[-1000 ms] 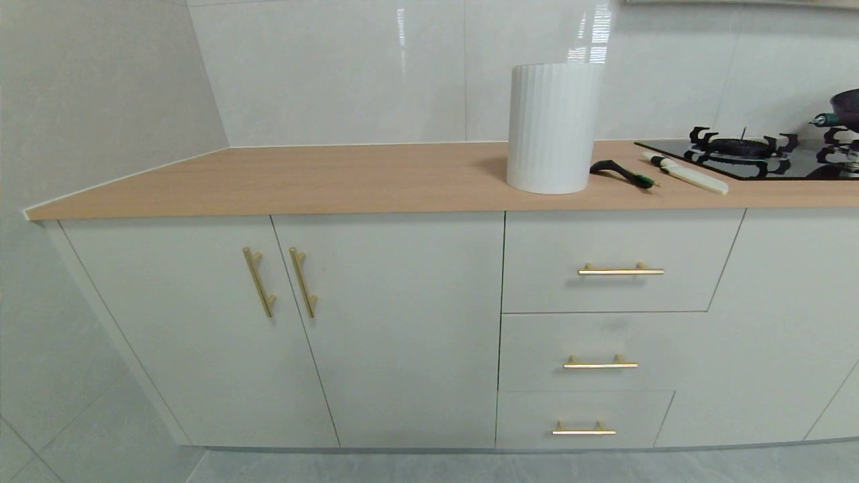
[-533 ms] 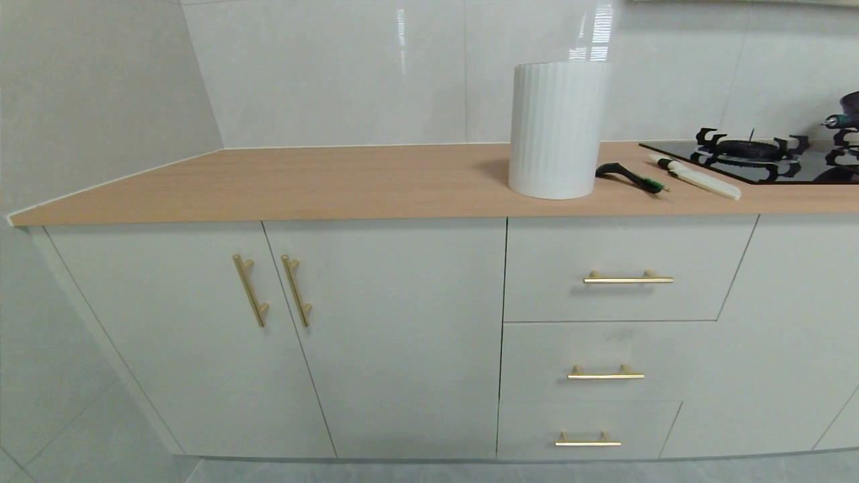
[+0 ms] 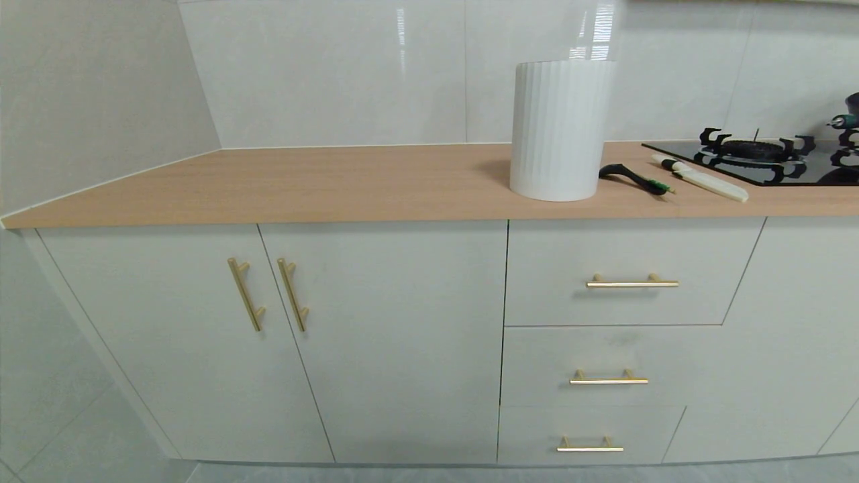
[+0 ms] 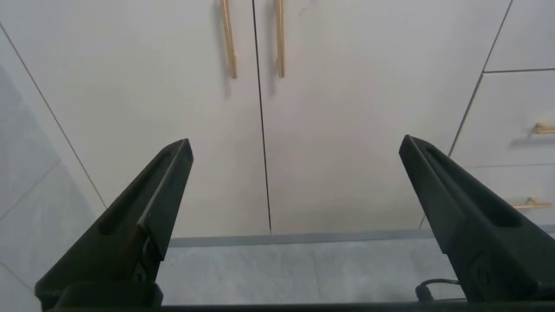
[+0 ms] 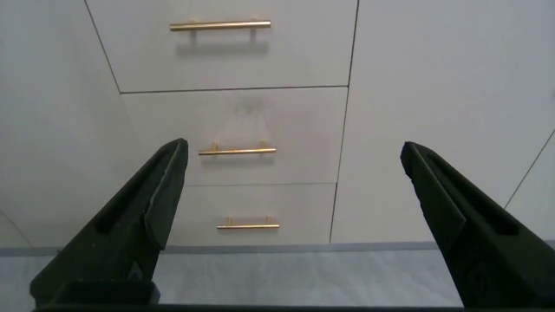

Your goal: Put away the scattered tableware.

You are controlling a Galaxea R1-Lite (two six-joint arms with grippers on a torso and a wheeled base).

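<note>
A tall white ribbed holder [image 3: 558, 130] stands on the wooden countertop [image 3: 322, 181]. Just right of it lies a black-handled utensil with a green tip [image 3: 634, 178]. Beyond that lies a cream-bladed knife with a green and white handle [image 3: 701, 178], close to the stove. My left gripper [image 4: 295, 160] hangs low and open, facing the double cupboard doors [image 4: 260, 113]. My right gripper [image 5: 290, 160] is open too, low in front of the stack of drawers [image 5: 238, 130]. Neither holds anything.
A black gas hob [image 3: 755, 154] sits at the counter's right end, with a dark pan's edge [image 3: 851, 107] above it. Gold handles mark the cupboard doors [image 3: 268, 295] and three drawers [image 3: 631, 283]. Grey tiled floor [image 4: 286, 273] lies below. A side wall closes the left.
The whole head view has shifted: the counter sits slightly lower and larger and the holder a little further right, so the camera has moved closer. The things on the counter keep their places.
</note>
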